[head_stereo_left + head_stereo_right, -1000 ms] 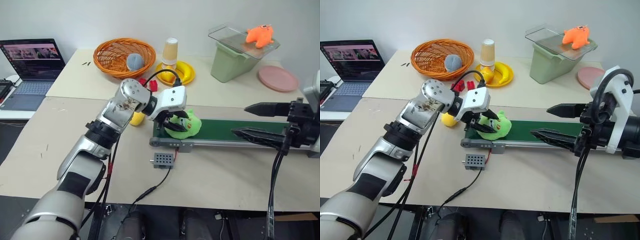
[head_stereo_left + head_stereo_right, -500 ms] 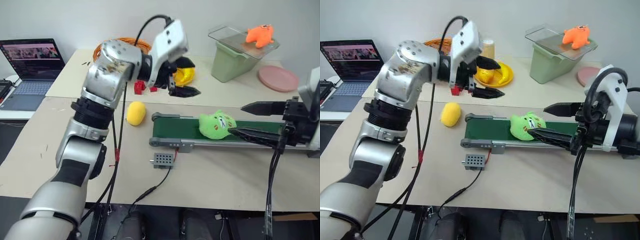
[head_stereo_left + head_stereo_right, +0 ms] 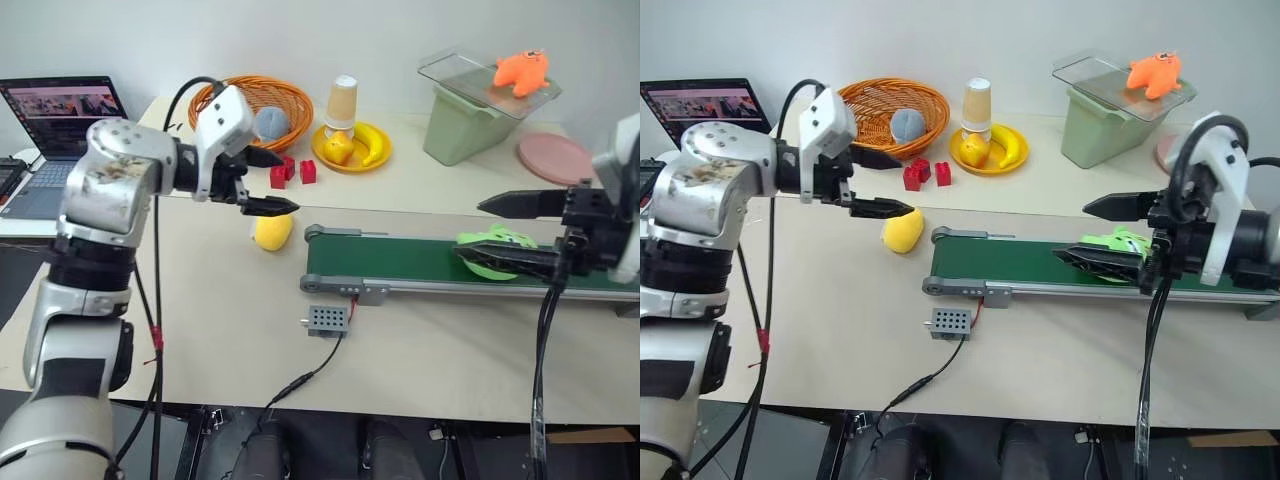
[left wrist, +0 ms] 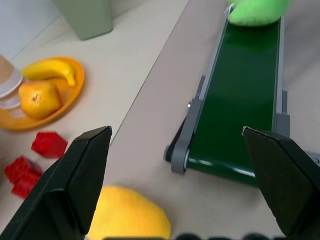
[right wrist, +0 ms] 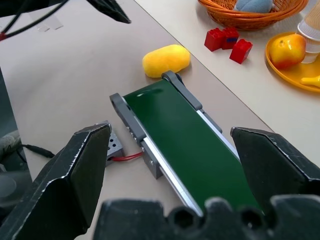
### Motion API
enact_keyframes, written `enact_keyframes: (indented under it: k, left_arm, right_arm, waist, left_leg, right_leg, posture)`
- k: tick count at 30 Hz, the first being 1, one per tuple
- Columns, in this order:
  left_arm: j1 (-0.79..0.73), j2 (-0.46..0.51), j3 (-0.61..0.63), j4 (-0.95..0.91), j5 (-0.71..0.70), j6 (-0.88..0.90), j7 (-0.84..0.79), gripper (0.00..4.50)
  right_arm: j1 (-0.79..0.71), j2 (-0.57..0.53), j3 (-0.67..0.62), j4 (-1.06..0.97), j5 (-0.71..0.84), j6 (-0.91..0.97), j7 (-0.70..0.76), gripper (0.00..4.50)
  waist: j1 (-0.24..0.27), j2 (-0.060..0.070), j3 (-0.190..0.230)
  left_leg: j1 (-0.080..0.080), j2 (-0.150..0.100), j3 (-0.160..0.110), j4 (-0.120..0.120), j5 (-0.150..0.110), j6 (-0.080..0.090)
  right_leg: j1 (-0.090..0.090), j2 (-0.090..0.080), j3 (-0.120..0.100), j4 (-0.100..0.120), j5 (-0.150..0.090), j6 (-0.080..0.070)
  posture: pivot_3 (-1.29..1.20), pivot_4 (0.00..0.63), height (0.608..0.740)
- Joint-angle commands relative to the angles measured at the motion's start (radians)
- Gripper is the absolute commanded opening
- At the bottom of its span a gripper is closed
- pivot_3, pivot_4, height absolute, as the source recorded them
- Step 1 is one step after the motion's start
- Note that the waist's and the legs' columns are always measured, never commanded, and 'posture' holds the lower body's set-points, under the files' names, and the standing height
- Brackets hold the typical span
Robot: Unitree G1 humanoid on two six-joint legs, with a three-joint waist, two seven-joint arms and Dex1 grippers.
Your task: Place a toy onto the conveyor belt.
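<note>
The conveyor belt [image 3: 440, 262] lies along the tabletop [image 3: 150, 300], and the green plush toy [image 3: 492, 251] sits on its dark belt toward the robot's right, below and beyond the right end effector [image 3: 505, 232]. That end effector stands wide open high above the belt, with nothing between its fingers. The left end effector [image 3: 270, 182] hangs above the tabletop with its fingers spread wide, holding nothing, just over a yellow toy [image 3: 272, 231] that lies beside the belt's rounded end. A small grey box [image 3: 325, 320] sits near the front rail.
</note>
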Motion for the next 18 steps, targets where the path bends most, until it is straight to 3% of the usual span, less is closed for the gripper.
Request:
enact_keyframes:
  k: [1, 8, 18]
  left_arm:
    - [0.050, 0.018, 0.054, -0.061, 0.006, 0.054, 0.108, 4.47]
    - [0.118, -0.041, 0.033, 0.042, 0.084, 0.058, 0.322, 4.47]
    - [-0.039, -0.206, -0.047, 0.435, 0.180, -0.121, 0.417, 4.47]
  right_arm:
    - [-0.053, 0.000, 0.051, 0.031, -0.057, -0.055, 0.023, 4.50]
    - [-0.096, 0.008, 0.100, 0.073, -0.113, -0.079, 0.072, 4.50]
    - [-0.042, 0.007, 0.023, 0.031, -0.095, -0.043, 0.050, 4.50]
  waist:
    - [-0.001, 0.000, 0.000]
    - [-0.001, 0.000, 0.000]
    - [0.001, 0.000, 0.000]
  left_leg:
    - [0.000, 0.000, 0.000, 0.000, 0.000, 0.000]
    - [0.000, 0.000, 0.000, 0.000, 0.000, -0.001]
    - [0.000, 0.000, 0.008, 0.000, 0.000, -0.001]
  right_leg:
    - [0.000, 0.000, 0.000, 0.000, 0.000, 0.000]
    - [0.000, 0.000, -0.001, 0.000, 0.000, 0.000]
    - [0.000, 0.000, -0.001, 0.000, 0.000, 0.000]
  posture:
    - [0.00, 0.150, 0.739]
    - [0.00, 0.150, 0.739]
    - [0.00, 0.150, 0.739]
